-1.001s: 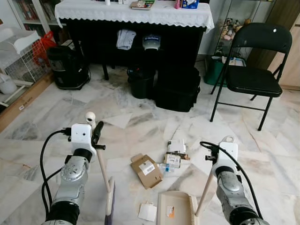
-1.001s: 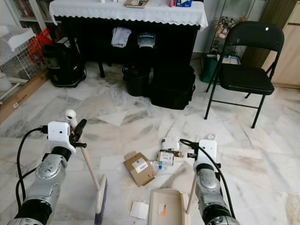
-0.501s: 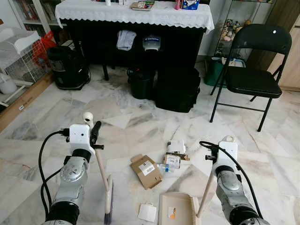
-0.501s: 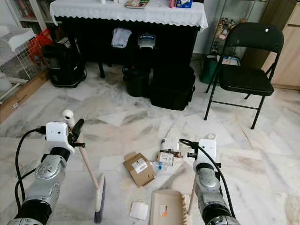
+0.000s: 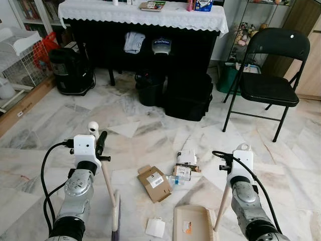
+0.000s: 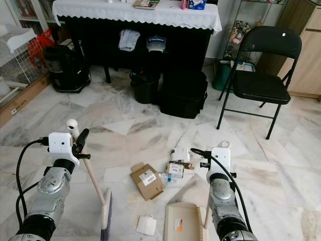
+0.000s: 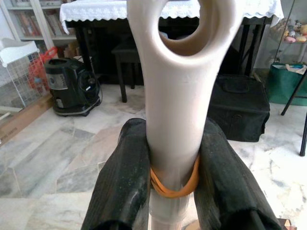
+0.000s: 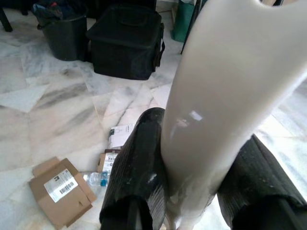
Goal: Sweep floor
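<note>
My left gripper (image 5: 101, 146) is shut on the cream broom handle (image 7: 176, 96), just above an orange rubber band. The broom head (image 5: 116, 217) rests on the marble floor at my lower left. My right gripper (image 5: 228, 167) is shut on the cream dustpan handle (image 8: 225, 86). The beige dustpan (image 5: 192, 224) lies flat on the floor at the bottom centre. Litter lies between the two: a flattened cardboard box (image 5: 154, 182), small printed cartons (image 5: 185, 161), a plastic bottle (image 5: 175, 179) and a white paper scrap (image 5: 154, 227).
A black table with a white lace cloth (image 5: 143, 15) stands ahead, with a black bin (image 5: 150, 90) and black case (image 5: 189, 95) under it. A black folding chair (image 5: 268, 80) is at right, a black vacuum (image 5: 70, 70) and wire cage (image 5: 17, 63) at left.
The whole view has shifted slightly. The dustpan has slid a little to the right, away from the white scrap. The broom has barely moved.
</note>
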`<state>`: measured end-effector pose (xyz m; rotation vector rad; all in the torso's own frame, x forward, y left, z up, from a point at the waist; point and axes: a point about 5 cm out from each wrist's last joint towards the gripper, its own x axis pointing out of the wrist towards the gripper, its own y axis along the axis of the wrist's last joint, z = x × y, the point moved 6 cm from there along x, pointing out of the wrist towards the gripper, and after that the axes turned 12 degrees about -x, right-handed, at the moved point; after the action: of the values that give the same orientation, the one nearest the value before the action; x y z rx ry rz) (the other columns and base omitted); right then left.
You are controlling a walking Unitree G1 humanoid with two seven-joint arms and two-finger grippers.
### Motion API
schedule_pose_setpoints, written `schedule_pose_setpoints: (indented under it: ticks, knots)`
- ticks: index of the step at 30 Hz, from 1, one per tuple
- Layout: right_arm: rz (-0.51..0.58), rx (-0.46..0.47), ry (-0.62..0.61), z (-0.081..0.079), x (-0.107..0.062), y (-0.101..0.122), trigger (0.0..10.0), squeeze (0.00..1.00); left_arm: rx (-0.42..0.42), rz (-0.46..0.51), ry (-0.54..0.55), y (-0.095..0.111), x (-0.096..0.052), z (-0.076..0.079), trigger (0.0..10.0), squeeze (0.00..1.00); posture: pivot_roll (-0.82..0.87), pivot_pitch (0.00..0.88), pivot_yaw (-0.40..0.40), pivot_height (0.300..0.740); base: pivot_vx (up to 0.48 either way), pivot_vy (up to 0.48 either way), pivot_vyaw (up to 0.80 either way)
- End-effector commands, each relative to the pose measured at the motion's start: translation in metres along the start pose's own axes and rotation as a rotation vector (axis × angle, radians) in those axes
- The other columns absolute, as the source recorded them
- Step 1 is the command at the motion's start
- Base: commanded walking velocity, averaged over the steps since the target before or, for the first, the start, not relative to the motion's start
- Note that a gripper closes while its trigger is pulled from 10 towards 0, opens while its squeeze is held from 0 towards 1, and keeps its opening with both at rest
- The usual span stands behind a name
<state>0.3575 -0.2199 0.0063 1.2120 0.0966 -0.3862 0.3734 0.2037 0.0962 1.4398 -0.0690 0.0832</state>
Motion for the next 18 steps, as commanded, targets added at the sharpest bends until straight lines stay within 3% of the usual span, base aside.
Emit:
schedule_pose_setpoints:
  ticks: [1, 10, 14, 18]
  knots:
    - [-0.042, -0.026, -0.004, 0.002, -0.003, -0.013, 10.0, 0.00, 0.002, 0.006, 0.006, 0.001, 0.001, -0.001, 10.0, 0.00, 0.12, 0.000, -0.058, 0.740, 0.000, 0.000, 0.00]
    - [-0.065, -0.018, 0.002, -0.003, -0.009, -0.025, 10.0, 0.00, 0.003, -0.067, 0.031, -0.019, -0.011, -0.014, 10.0, 0.00, 0.12, 0.000, -0.041, 0.740, 0.000, 0.000, 0.00]
    - [-0.073, -0.017, 0.001, -0.004, -0.010, -0.028, 10.0, 0.00, -0.003, -0.188, 0.000, -0.044, -0.022, -0.015, 10.0, 0.00, 0.12, 0.000, -0.035, 0.740, 0.000, 0.000, 0.00]
    - [-0.074, -0.017, 0.002, -0.004, -0.010, -0.028, 10.0, 0.00, -0.019, -0.253, -0.042, -0.056, -0.028, -0.012, 10.0, 0.00, 0.13, 0.000, -0.036, 0.740, 0.000, 0.000, 0.00]
